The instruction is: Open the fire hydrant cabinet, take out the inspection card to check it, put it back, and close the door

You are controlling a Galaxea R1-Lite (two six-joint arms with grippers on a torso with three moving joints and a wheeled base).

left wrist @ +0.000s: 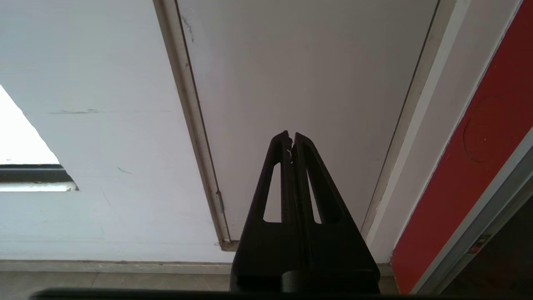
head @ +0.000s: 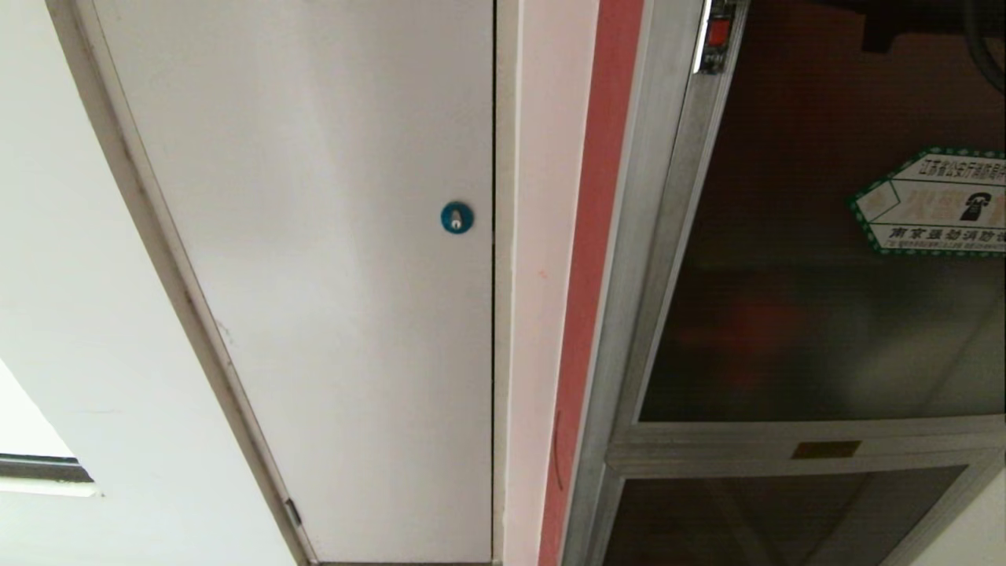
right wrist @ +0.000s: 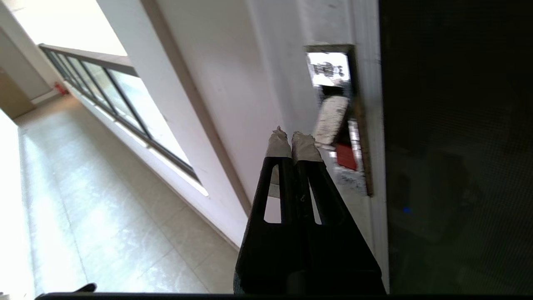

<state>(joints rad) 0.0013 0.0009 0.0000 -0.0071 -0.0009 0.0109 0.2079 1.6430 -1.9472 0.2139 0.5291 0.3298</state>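
Right pincer (right wrist: 293, 139) beside upright door (right wrist: 454, 146)

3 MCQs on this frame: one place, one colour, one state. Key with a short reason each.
1. Where is the small red latch in the head view?
A. top of the door's left frame edge
B. on the white closet door
C. beside the brass plate

2. What colour is the round lock on the white closet door?
A. red
B. blue
C. yellow

3. How is the right gripper?
A. open wide
B. shut on a card
C. shut, empty

Key: 1 A, it sits high on the door frame's left edge. 2 B, a blue disc. 3 C, taped fingertips meet, nothing between.
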